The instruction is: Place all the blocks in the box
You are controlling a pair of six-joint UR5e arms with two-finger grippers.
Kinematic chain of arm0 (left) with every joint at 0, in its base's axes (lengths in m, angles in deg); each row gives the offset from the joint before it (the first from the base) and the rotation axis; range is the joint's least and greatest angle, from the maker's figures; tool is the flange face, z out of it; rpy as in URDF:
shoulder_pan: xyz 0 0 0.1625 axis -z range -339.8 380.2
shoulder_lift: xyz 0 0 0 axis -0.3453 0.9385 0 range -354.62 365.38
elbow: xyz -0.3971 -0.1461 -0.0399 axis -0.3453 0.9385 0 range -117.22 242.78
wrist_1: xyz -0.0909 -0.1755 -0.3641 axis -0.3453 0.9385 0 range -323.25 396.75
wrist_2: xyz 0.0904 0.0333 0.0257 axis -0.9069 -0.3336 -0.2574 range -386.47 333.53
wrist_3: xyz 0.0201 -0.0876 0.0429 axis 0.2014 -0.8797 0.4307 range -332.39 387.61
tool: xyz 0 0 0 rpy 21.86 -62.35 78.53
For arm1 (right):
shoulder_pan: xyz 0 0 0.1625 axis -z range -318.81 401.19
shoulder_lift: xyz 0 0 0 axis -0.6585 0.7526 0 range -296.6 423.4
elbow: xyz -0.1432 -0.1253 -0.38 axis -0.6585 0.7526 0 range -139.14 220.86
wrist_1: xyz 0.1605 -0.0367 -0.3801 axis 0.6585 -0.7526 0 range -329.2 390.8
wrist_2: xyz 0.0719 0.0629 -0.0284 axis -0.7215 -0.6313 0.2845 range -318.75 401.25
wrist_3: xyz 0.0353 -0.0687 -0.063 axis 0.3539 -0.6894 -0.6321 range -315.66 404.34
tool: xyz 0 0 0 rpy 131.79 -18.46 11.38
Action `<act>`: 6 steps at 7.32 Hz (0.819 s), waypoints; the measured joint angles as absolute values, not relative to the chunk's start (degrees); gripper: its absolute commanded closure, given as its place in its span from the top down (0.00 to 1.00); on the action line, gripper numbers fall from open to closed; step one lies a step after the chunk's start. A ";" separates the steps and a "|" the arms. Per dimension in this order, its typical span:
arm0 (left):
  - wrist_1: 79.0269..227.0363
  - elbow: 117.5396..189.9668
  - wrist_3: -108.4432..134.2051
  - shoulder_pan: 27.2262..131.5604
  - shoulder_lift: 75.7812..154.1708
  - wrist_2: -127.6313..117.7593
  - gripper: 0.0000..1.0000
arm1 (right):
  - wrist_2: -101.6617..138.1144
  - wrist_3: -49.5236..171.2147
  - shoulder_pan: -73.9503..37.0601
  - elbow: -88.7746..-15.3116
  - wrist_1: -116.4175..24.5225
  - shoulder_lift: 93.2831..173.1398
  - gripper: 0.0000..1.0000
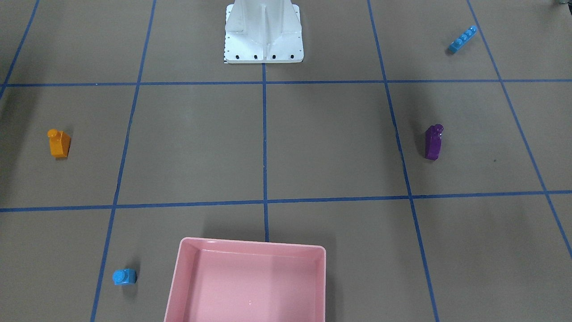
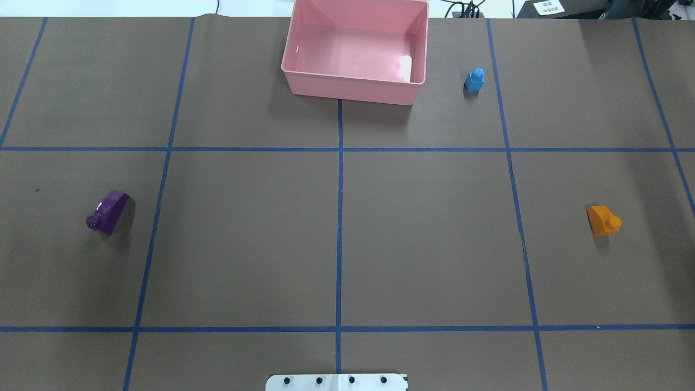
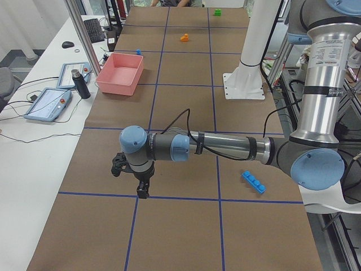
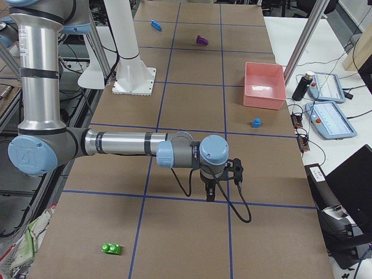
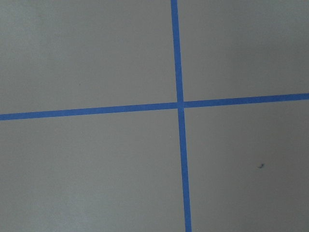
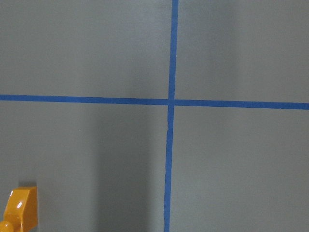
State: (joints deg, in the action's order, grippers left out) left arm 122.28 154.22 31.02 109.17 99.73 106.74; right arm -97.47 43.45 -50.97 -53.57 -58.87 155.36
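As viewed from the front-facing camera, the pink box (image 1: 252, 246) sits on the counter (image 1: 335, 143) at 6 o'clock. The small light blue block (image 1: 124, 277) lies near it, at the box's 9 o'clock. The orange block (image 1: 59, 143) lies at 9 o'clock of the frame, the purple block (image 1: 433, 142) at 3 o'clock and the long light blue block (image 1: 462, 39) at 1 o'clock.

Overhead view: the box is at 12 o'clock, and all visible blocks rest on the counter outside it.

Left side view: the left gripper (image 3: 143, 191) points down over the counter. It is open.

Right side view: the right gripper (image 4: 210, 195) points down. It is open. The green block (image 4: 111, 249) lies at its 7 o'clock, well apart.

Right wrist view: the orange block appears at 7 o'clock.
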 measured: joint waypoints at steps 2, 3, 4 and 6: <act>124.50 154.96 30.77 108.14 102.01 106.45 1.00 | -98.22 44.10 -50.63 -56.28 -58.87 154.55 1.00; 126.70 154.09 30.36 107.37 102.39 106.43 1.00 | -98.64 45.32 -49.65 -57.81 -58.94 153.83 1.00; 129.27 152.58 30.10 106.99 102.12 106.57 1.00 | -99.12 47.08 -47.78 -58.60 -58.91 153.38 1.00; 136.68 150.35 29.41 106.81 100.44 106.64 1.00 | -99.58 55.91 -42.16 -59.21 -54.96 152.63 1.00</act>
State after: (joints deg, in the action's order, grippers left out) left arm 136.68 150.35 29.41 106.81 100.44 106.64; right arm -99.58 55.91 -42.16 -59.21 -54.96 152.63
